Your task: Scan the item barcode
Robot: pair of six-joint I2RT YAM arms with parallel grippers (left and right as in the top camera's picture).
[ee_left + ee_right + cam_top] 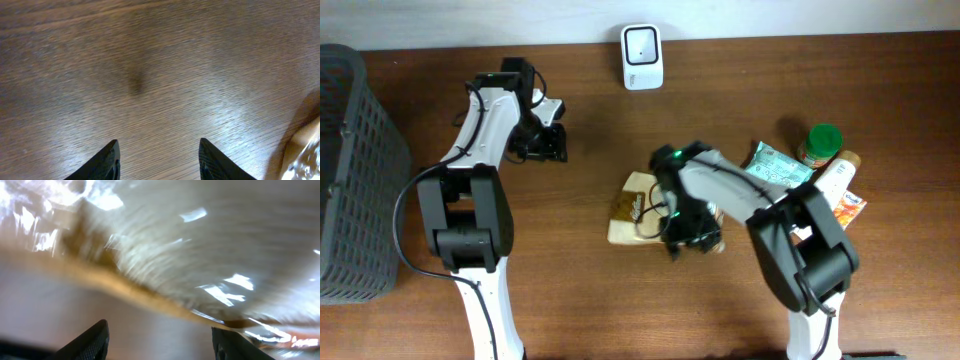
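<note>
The item, a glossy cream and brown packet, lies flat on the wooden table near the middle. In the right wrist view the packet fills the upper part, blurred and very close. My right gripper hovers at the packet's right end; in its own view the right gripper is open, with only table between the fingers. The white barcode scanner stands at the far edge. My left gripper is open over bare wood left of the packet. The left gripper holds nothing, and the packet's edge shows at the right.
A dark mesh basket stands at the left edge. At the right lie a green-lidded jar, a teal packet, a white bottle and other goods.
</note>
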